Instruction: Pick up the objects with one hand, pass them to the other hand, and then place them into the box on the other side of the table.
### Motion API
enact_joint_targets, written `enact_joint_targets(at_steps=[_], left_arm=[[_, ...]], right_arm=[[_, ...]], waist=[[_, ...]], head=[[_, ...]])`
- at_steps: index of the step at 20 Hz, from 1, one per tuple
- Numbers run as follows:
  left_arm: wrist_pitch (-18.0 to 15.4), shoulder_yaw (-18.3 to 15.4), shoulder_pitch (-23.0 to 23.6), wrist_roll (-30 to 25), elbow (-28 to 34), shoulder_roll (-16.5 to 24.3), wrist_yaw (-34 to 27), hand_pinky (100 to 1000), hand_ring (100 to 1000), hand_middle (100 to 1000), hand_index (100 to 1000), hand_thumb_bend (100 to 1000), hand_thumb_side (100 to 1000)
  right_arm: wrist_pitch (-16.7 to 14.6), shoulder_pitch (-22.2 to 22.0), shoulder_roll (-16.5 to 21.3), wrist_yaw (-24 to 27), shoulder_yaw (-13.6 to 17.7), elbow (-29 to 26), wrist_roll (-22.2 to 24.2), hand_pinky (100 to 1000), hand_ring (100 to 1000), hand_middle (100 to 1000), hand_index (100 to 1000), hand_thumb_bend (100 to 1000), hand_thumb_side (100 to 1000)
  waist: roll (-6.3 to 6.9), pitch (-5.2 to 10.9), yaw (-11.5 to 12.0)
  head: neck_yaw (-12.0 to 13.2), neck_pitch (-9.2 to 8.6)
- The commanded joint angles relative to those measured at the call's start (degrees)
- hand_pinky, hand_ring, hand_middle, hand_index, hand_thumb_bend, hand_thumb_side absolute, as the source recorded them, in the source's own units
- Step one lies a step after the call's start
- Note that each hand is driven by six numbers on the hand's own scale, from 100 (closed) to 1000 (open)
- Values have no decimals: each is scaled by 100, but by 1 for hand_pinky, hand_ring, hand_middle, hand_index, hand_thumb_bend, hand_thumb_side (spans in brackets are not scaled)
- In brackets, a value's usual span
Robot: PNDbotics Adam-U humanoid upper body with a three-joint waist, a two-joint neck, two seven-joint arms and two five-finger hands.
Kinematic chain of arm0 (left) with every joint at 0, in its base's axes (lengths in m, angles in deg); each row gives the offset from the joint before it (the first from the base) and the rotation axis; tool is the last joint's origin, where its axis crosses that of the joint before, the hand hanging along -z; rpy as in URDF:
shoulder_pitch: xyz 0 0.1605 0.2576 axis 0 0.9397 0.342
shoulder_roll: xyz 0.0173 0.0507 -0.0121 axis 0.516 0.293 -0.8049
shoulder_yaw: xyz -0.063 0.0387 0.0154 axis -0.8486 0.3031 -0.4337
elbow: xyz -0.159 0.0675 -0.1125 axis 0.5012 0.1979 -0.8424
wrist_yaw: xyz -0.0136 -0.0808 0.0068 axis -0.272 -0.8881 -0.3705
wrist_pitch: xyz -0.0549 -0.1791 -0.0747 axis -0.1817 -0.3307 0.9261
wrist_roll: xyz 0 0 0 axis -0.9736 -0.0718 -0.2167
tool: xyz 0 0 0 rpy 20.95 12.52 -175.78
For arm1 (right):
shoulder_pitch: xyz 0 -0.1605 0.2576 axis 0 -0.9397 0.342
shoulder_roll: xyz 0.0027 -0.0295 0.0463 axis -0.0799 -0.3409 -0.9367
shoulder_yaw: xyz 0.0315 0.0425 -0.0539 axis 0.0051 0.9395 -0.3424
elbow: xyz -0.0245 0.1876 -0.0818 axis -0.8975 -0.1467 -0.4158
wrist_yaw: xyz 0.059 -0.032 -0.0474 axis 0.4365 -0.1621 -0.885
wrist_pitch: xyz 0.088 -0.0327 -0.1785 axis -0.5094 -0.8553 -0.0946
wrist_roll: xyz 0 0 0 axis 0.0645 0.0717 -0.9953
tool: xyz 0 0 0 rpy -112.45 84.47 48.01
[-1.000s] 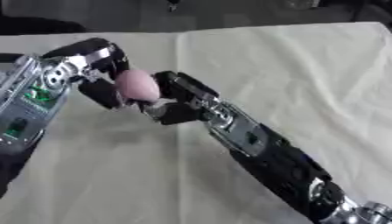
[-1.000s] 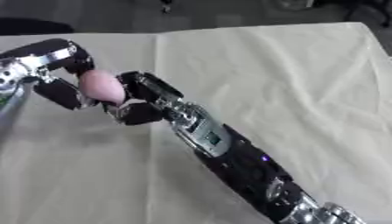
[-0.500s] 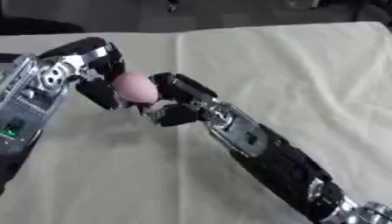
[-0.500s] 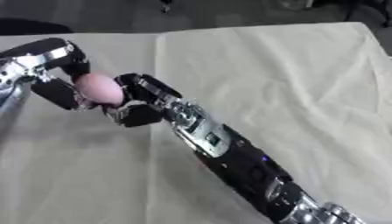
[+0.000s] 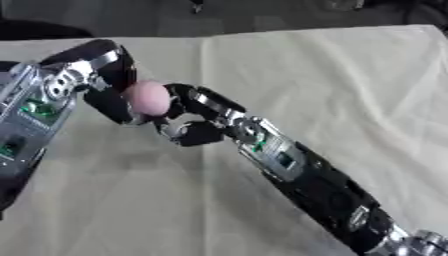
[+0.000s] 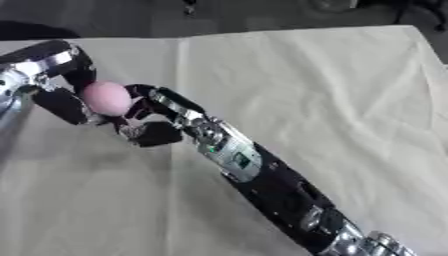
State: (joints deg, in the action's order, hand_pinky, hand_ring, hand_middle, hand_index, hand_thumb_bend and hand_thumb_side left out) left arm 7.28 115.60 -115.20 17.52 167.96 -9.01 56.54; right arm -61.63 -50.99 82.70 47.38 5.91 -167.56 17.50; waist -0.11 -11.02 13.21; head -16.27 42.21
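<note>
Right hand starting to open, left closing more than a second ago, pink ball (image 5: 147, 97) still pinched above the cream tablecloth (image 5: 332, 85). Left of the ball, left hand (image 5: 103, 82) curled round it; right of it, right hand (image 5: 188, 122) curled too, fingers touching it. One ball, two hands.

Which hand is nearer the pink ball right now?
Neither clearly: both touch it. The left hand curls round the pink ball from the left side, and the right hand has its fingers against the ball's right side, mid-handover above the cloth.
</note>
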Motion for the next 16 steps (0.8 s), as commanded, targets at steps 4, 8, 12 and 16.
enact_joint_targets(at_steps=[4,8,12,16], left_arm=[[88,-126,-67,50,204,73,38,707,459,301,292,538,100],[97,-170,-44,121,235,107,55,707,459,300,291,536,100],[99,-180,-23,147,247,131,36,707,460,300,291,535,100],[90,-207,6,173,318,173,15,707,459,299,291,531,100]], right_arm=[[-100,57,44,-223,40,-75,106,768,744,811,892,381,245],[-109,31,64,-303,62,-64,155,771,750,819,898,387,249],[-83,24,73,-324,88,-64,132,771,750,821,901,395,245],[-11,20,94,-364,96,-69,89,771,750,822,902,399,249]], waist=[[-6,79,11],[-8,83,16],[-9,86,19],[-8,87,19]], head=[[-2,-33],[3,-37],[1,-54],[1,-54]])
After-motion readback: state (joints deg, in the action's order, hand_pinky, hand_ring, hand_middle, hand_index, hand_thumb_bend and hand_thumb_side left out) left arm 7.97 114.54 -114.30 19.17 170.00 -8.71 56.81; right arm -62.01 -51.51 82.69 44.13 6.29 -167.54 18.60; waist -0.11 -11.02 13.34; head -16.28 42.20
